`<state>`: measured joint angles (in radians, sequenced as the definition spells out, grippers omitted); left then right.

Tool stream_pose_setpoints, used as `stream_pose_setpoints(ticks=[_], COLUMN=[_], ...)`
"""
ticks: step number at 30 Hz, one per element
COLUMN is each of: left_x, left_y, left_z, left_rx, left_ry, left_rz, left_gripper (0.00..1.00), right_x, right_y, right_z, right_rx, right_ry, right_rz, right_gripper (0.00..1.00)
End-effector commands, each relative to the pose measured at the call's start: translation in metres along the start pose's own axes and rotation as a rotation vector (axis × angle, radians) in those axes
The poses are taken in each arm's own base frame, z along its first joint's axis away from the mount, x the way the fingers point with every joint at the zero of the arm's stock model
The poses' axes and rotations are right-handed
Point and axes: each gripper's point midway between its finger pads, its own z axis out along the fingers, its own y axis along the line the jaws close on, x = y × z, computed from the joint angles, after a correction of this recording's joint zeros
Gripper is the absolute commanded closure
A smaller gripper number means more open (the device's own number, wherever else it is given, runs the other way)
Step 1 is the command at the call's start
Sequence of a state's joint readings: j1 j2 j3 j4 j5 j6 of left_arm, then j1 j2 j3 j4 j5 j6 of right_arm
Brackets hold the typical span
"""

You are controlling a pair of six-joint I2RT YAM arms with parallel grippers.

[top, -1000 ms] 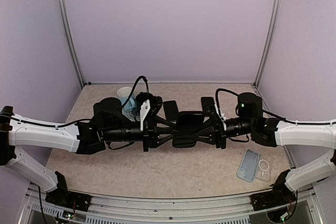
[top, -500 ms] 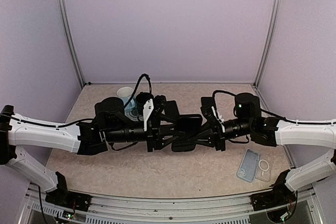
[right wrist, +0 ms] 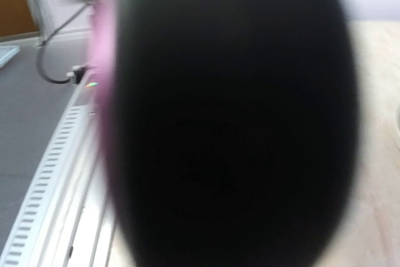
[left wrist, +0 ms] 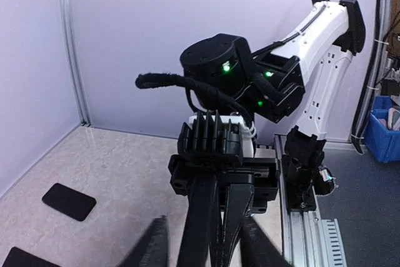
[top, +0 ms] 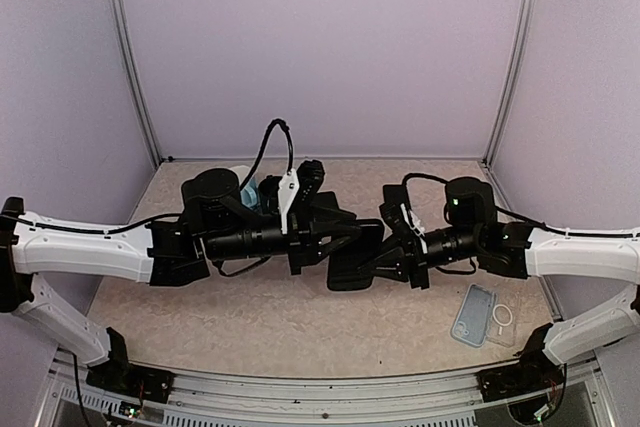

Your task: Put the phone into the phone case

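We log right gripper [top: 368,261] pinching flat black phone [top: 345,275] | left gripper [top: 345,233] spread, straddling it | clear plastic phone case [top: 480,315] well apart.

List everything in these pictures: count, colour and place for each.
phone: 1, black, held above the table where the two arms meet
phone cases: 2, one pale blue and one clear with a white ring, flat on the table at the right front
cup: 1, white and blue, at the back, mostly hidden behind the left arm
flat slabs: 2, black, lying on the table, seen from the left wrist
table: 1, beige, speckled
walls: 3, lilac, round the table
left gripper: 1, black, fingers apart, next to the phone
right gripper: 1, black, apparently closed on the phone
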<state>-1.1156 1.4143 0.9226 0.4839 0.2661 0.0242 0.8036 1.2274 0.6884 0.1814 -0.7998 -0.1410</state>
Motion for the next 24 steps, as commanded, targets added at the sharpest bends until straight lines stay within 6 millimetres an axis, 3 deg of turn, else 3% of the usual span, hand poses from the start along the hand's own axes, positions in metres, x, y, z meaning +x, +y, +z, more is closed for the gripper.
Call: stream_pose_setpoints(ticks=[1, 4, 7, 11, 14, 17, 20, 24], left_x=[-0.01, -0.022, -0.014, 0.015, 0.028, 0.034, 0.041, 0.055], left_y=[0.024, 0.069, 0.11, 0.147, 0.162, 0.165, 0.163, 0.169], left_z=[-0.023, -0.065, -0.115, -0.164, -0.189, -0.199, -0.197, -0.192], left_rx=[-0.194, -0.481, -0.742, -0.928, -0.981, -0.981, -0.957, -0.961], left_ry=[0.002, -0.016, 0.019, 0.075, 0.051, 0.039, 0.055, 0.11], left_rz=[-0.019, -0.098, -0.18, -0.302, -0.374, -0.395, -0.399, -0.407], left_gripper=[0.27, 0.12, 0.08, 0.07, 0.06, 0.05, 0.04, 0.04], right_x=[-0.034, -0.02, 0.003, 0.019, 0.022, 0.023, 0.046, 0.059], right_y=[-0.033, -0.07, -0.09, -0.096, -0.1, -0.106, -0.115, -0.112], right_z=[-0.005, -0.005, 0.012, 0.05, 0.085, 0.114, 0.136, 0.169], right_rx=[0.179, 0.299, 0.324, 0.254, 0.216, 0.179, 0.169, 0.082], right_ry=[-0.044, -0.011, 0.051, 0.076, 0.112, 0.101, 0.118, 0.113], right_rz=[0.115, 0.351, 0.568, 0.726, 0.776, 0.837, 0.946, 1.061], right_gripper=[1.0, 1.0, 1.0, 1.0, 1.0, 1.0, 1.0, 1.0])
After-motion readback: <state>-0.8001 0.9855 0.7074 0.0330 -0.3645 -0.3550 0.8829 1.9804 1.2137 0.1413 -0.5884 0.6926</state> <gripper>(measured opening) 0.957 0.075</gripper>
